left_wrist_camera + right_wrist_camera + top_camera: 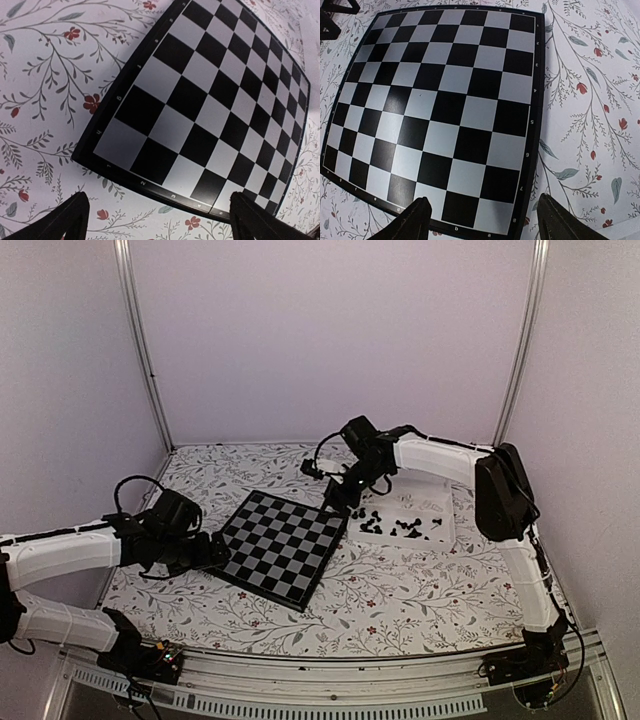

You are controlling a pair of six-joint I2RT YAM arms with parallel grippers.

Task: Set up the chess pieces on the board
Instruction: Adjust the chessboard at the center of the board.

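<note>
The board (280, 545) lies turned at an angle in the middle of the table, its black and grey squares bare. The chess pieces (405, 525), small and black, lie loose in a white tray (443, 502) to the board's right. My left gripper (213, 552) hovers at the board's left corner, open, and in its wrist view the gripper (157, 222) has only the board's edge (150, 187) and tablecloth between the fingers. My right gripper (340, 496) hangs over the board's far right corner. It (482, 222) is open over the board (445, 100) and holds nothing.
A floral tablecloth (400, 590) covers the table. White walls with metal posts (145, 350) close it in on three sides. The left gripper's fingertips (335, 12) show at the top left of the right wrist view.
</note>
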